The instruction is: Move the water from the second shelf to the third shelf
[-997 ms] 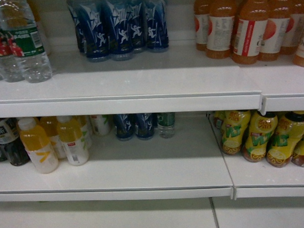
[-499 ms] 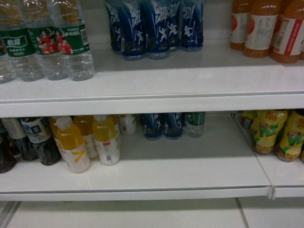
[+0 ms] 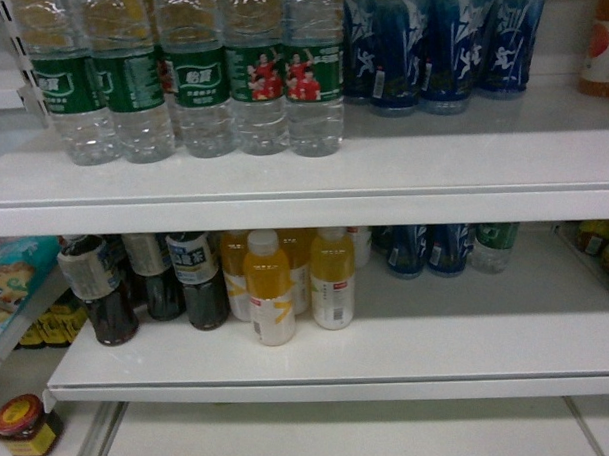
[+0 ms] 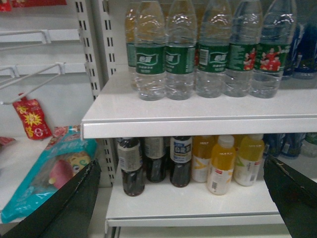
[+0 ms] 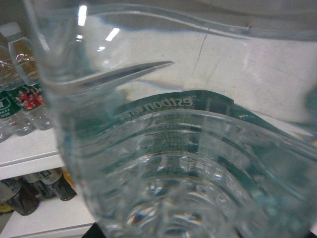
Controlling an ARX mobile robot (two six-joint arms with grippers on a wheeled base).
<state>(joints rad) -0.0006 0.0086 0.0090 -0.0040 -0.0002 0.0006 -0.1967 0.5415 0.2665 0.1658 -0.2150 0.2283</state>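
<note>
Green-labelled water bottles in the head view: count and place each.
6, one on the lower shelf right of the blue bottles, five side by side on the upper shelf: far-left bottle, second, third, fourth, fifth beside the blue bottles. Others may hide behind.

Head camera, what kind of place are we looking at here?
Most likely a shop's drinks aisle: white shelves stocked in rows, with water bottles grouped above, yellow juice bottles below, and a snack bag lying on a shelf beside.

Upper shelf [image 3: 283,179] in front of me: row of water [image 3: 314,73] bottles upright at left, blue bottles [image 3: 423,49] beside them. Lower shelf [image 3: 409,349]: dark bottles [image 3: 201,282], yellow bottles [image 3: 272,289], more blue behind. Far left, lower ledge [image 3: 18,328] carries snack bag [image 3: 11,283], probably; blurred.
</note>
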